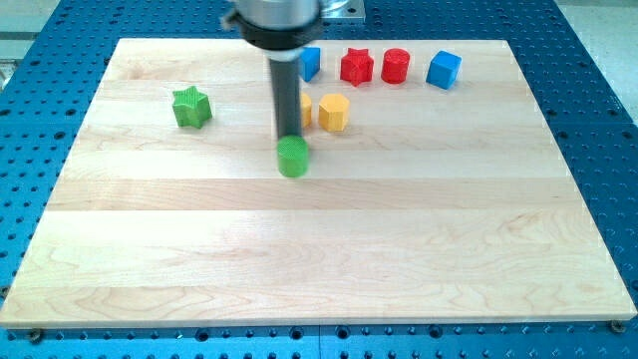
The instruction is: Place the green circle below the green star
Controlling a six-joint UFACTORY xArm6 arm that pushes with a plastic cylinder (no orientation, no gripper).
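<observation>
Pale wooden board (329, 249) lies on a blue perforated table (598, 90), and the single camera view looks down across it from the near edge. From the view's top a dark rod (287, 95) comes straight down out of a grey housing, and its lower end, the tip (289, 136), rests right at the upper edge of the green circle (293, 158), apparently touching it; the tool is a bare rod that holds nothing. That green circle sits near the board's middle, slightly toward the view's top. The green star (190, 107) stands well apart from it, toward the view's upper left, so the circle lies lower in the view and off to the star's right. Just to the right of the rod there is a yellow block (334, 113) with angled sides, and another yellow block (305, 110) shows only as a sliver, mostly hidden behind the rod. Along the board's top edge stand a blue block (310, 63) partly hidden by the rod, a red star (357, 66), a red cylinder (396, 66) and a blue cube (445, 69).
</observation>
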